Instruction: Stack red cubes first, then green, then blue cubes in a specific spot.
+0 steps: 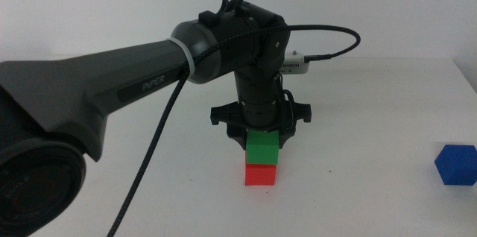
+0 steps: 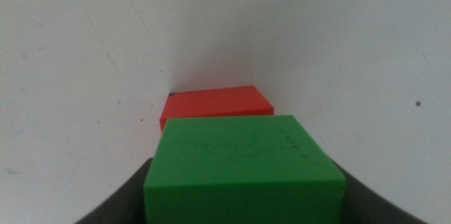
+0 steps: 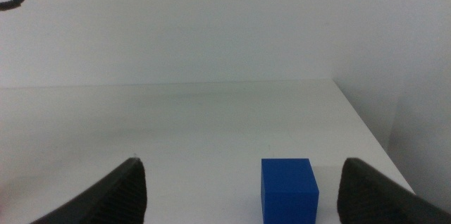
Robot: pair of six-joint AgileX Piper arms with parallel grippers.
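A plain white table (image 1: 373, 118) fills the scene, with a white wall behind it and nothing but three cubes on the surface. In the middle view the left arm (image 1: 112, 95), dark grey with PIPER lettering on its side, reaches in from the left with a black cable (image 1: 149, 170) trailing below it. The left gripper (image 1: 261, 141) points straight down over the centre of the table, jaws clamped on either side of the green cube (image 1: 262, 150). That green cube is held just above the red cube (image 1: 261, 174), which rests flat on the tabletop; the two look roughly lined up, faces matching. From the left wrist view the green cube fills the foreground between the jaws, and the red cube peeks out from under it, its top face partly showing beyond the green edge.

Over on the right side of the table, well apart from the other two cubes, the blue cube (image 1: 455, 165) sits alone near the table's edge. The right wrist view shows the right gripper (image 3: 239, 196) held well above the table, jaws spread wide, with the blue cube standing untouched on the table beyond them.
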